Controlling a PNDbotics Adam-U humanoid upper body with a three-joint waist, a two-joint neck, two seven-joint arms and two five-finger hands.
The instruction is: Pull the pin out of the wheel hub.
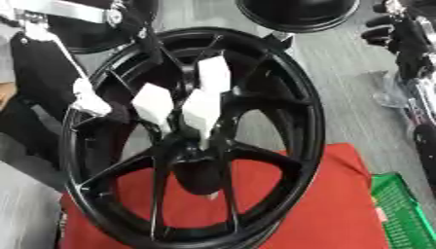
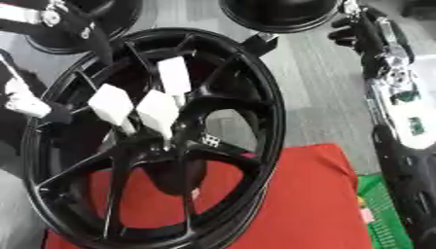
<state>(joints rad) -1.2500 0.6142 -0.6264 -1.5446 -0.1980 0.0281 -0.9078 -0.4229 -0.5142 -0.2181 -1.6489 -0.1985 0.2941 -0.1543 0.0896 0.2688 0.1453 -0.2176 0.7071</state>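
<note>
A large glossy black spoked alloy wheel (image 1: 200, 146) lies flat, face up, on a bright red cloth-covered surface (image 1: 328, 214). Three white rectangular tags or pins (image 1: 187, 104) cluster at its hub, fanned upward between the spokes. The robot's left hand (image 1: 89, 99) comes in from the upper left with dark fingertips at the wheel's left rim; I cannot tell how far they are curled. The right hand (image 2: 362, 31) hangs near the upper right, dark fingers open, holding nothing. Grey floor (image 1: 340, 73) lies beyond, with a green crate (image 1: 405, 209) beside the cloth's right edge.
</note>
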